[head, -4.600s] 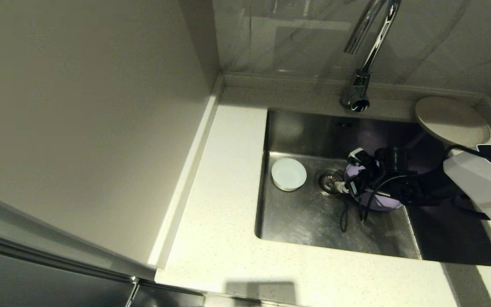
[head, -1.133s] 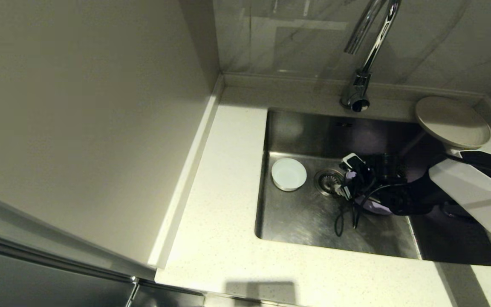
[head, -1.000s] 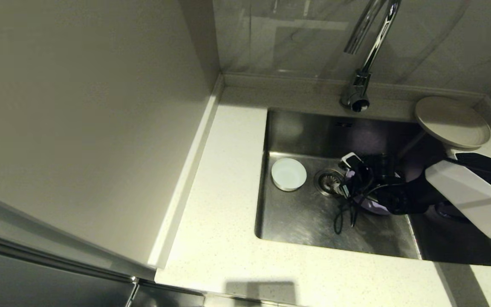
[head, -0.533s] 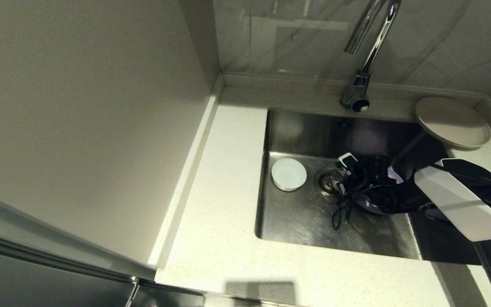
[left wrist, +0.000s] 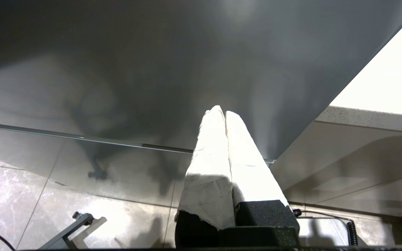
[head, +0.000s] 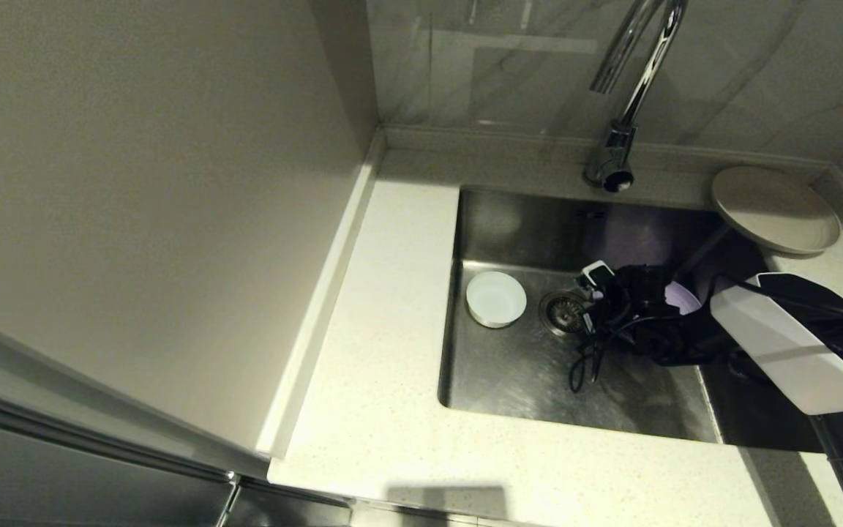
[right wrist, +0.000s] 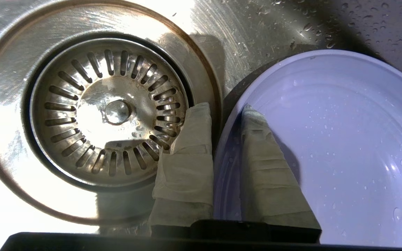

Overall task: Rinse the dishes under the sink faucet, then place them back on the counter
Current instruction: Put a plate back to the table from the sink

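Down in the sink (head: 524, 373), my right gripper (right wrist: 223, 106) is shut on the rim of the lilac plate (right wrist: 326, 139): one finger is inside the wet plate and the other is outside it, beside the drain strainer (right wrist: 110, 111). From the head view the right gripper (head: 601, 304) and its wrist hide most of the lilac plate (head: 681, 298). A small white bowl (head: 495, 298) sits on the sink floor left of the drain. The beige plate (head: 774, 208) rests on the counter at the back right. My left gripper (left wrist: 222, 111) is shut and empty, parked low beside the cabinet.
The chrome faucet (head: 626, 95) arches over the sink's back edge. The speckled counter (head: 385, 307) runs along the sink's left and front. A tall cabinet side stands at the left. Loose black cables (head: 582, 366) hang from the right wrist.
My right gripper's fingers have closed on the lilac plate's rim over the last second. The right arm has shifted slightly within the sink. The bowl and beige plate have not moved.
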Tool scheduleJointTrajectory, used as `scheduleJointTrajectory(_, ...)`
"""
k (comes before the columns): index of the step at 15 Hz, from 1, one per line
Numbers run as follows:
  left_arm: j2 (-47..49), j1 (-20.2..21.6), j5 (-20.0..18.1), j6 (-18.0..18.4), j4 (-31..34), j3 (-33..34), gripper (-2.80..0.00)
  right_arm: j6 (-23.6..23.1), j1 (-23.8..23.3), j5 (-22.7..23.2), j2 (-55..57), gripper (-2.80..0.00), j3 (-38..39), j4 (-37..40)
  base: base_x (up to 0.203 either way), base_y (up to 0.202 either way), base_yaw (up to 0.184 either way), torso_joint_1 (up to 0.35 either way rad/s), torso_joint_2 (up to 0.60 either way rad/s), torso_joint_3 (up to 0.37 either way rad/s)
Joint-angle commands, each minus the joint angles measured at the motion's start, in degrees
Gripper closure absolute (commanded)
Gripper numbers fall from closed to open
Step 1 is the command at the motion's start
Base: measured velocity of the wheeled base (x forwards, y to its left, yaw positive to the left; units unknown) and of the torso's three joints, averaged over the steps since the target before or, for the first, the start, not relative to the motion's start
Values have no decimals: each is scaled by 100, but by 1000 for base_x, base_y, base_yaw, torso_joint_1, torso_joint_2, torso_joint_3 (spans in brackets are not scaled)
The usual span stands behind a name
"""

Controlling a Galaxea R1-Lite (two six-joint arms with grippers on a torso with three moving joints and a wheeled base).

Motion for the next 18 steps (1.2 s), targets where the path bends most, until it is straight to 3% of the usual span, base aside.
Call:
scheduleJointTrajectory(1, -9, 0, 4, -3, -5, 0, 0, 5, -14, -3, -108, 0, 39, -21, 0, 0, 0, 0, 0, 0)
scheduleJointTrajectory(6, -9, 0, 4, -3, -5, 0, 0, 56, 2, 86, -888, 0, 860, -22, 0, 0, 0, 0, 0, 0)
scheduleJointTrajectory(14, -9, 0, 4, -3, -5, 0, 0, 83, 3, 1146, -3188, 0, 3539, -317, 0, 0, 0, 0, 0, 0)
scheduleJointTrajectory(16, -9, 0, 4, -3, -5, 0, 0, 451, 6, 1731, -3774, 0, 3834, -347, 0, 0, 0, 0, 0, 0)
scheduleJointTrajectory(18, -9, 0, 4, -3, -5, 0, 0, 1411, 50, 2461, -4264, 0, 3662, -142, 0, 0, 0, 0, 0, 0)
